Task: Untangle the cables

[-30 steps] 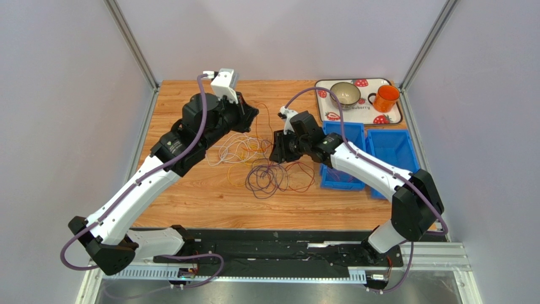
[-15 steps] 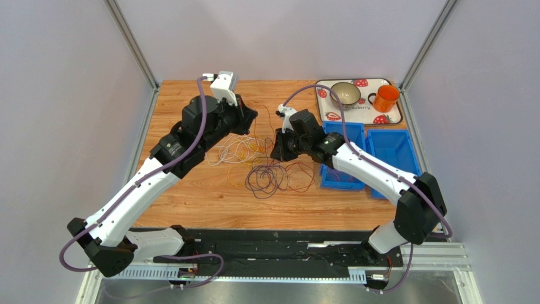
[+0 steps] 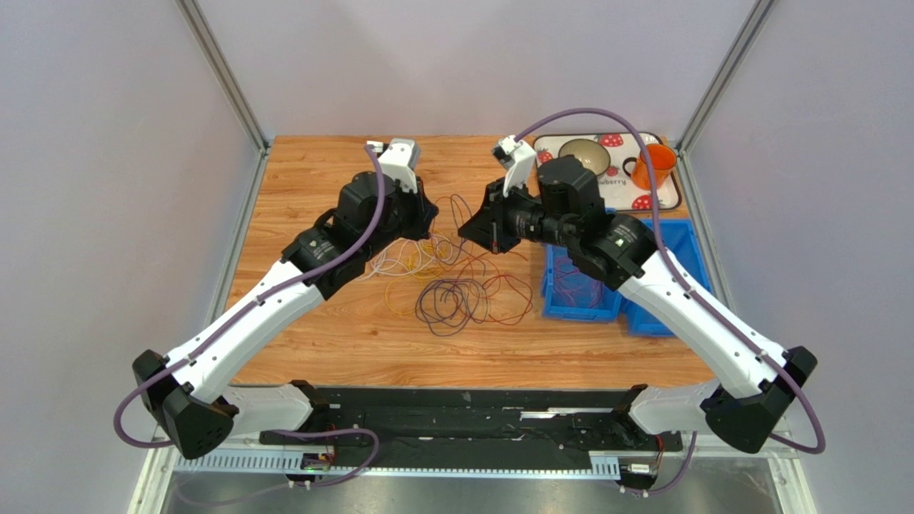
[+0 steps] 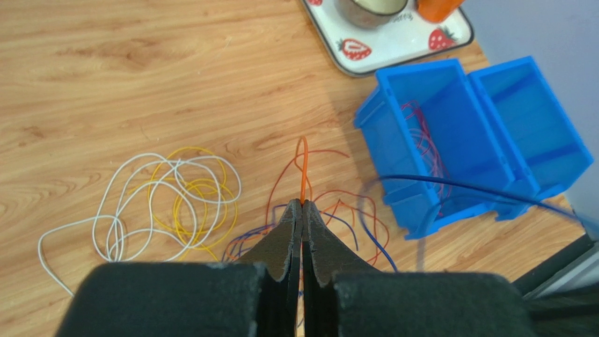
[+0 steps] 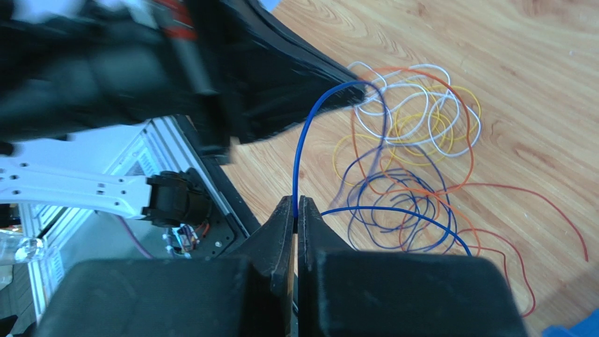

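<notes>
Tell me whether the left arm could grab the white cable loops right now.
Probably not yet: the left pincer is shut on the orange cable. The white cable lies uncovered on the table.

Smooth, matt, grained light wooden tabletop [image 4: 140, 63]; on it, glossy blue rectangular plastic bins [image 4: 534, 126] and thin coloured plastic-sheathed cables [image 4: 303, 175].

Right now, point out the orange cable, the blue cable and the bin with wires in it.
orange cable [image 4: 303, 172]: left wrist view, upright stem of its loop.
blue cable [image 5: 298, 147]: right wrist view, its rising arc.
blue bin [image 4: 460, 130]: left wrist view, bare floor.
</notes>
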Robot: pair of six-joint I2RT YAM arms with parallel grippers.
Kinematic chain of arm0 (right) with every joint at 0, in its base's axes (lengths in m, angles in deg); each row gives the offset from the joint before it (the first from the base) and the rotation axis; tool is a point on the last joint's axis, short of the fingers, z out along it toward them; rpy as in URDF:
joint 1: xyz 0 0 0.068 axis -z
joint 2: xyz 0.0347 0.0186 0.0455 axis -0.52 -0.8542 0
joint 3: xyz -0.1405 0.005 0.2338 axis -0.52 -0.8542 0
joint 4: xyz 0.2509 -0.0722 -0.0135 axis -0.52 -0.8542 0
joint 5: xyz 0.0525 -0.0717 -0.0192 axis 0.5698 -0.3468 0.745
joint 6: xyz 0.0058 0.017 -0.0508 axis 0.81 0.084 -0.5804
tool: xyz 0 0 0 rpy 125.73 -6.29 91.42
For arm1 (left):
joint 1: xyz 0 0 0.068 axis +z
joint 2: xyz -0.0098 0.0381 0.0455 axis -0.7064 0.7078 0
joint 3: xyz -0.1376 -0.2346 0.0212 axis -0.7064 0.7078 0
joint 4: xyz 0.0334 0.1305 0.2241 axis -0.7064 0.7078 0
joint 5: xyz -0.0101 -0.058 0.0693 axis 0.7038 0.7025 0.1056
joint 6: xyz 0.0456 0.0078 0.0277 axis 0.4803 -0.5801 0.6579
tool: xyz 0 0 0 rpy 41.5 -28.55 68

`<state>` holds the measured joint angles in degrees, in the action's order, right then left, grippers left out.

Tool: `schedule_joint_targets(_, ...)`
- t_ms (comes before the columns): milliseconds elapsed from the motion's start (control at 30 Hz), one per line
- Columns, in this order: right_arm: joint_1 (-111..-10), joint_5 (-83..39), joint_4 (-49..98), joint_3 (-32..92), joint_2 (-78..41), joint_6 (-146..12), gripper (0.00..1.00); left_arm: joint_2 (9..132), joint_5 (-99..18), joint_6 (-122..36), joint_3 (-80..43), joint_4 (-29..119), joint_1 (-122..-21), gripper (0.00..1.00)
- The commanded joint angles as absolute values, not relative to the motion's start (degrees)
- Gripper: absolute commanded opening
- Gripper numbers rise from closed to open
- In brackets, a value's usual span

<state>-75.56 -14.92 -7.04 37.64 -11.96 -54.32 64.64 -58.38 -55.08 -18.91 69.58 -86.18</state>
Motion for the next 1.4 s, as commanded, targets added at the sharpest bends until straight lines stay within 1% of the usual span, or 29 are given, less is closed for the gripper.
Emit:
schedule_joint_targets(0,-76.0,-13.1,-8.8,43.9,-8.6,-55.5,0.0,66.5,-59.3,-55.1,-18.0,66.9,-86.4,0.0)
schedule_joint_targets(133,-75.9,-12.4,-8.6,49.7,-6.7,-55.5,0.0,67.9,-59.4,-55.2,-17.3,66.4,-86.3,0.0)
schedule_joint_targets(333,-75.9,-14.8,-5.8,53.5,-3.1,-54.4,0.0,69.7,-60.1,-54.5,-17.5,66.8,-86.3,0.0)
schedule_joint_targets(400,-75.9,-15.9,-2.9,50.8,0.0,-54.0,0.0,70.3,-59.8,-54.4,-17.5,66.9,-86.3,0.0)
schedule_joint_targets(433,-75.9,-16.9,0.7,49.2,1.2,-53.9,0.0,70.5,-59.7,-54.4,-17.5,67.0,-86.3,0.0)
schedule_joint_targets(533,-75.9,-18.2,3.7,46.9,3.6,-53.1,0.0,71.1,-59.7,-54.4,-17.3,67.3,-86.3,0.0)
schedule_joint_targets(667,-75.9,-20.1,1.5,47.1,3.1,-53.8,0.0,70.5,-60.4,-54.1,-17.2,67.8,-86.3,0.0)
schedule_joint_targets(800,-75.9,-22.9,-0.6,44.1,2.8,-54.4,0.0,69.0,-61.9,-52.9,-18.4,69.1,-86.3,0.0)
schedule_joint_targets(1067,-75.9,-29.1,-0.8,34.7,1.7,-54.0,0.0,67.8,-65.4,-48.3,-28.5,74.7,-86.2,0.0)
schedule_joint_targets(1200,-75.9,-35.2,-0.6,31.7,0.1,-53.7,0.0,66.8,-67.2,-45.3,-35.2,77.4,-86.1,0.0)
schedule_joint_targets(1367,-75.8,-37.9,-0.7,29.8,-4.3,-53.5,0.0,65.7,-69.0,-42.8,-40.7,79.3,-86.2,0.0)
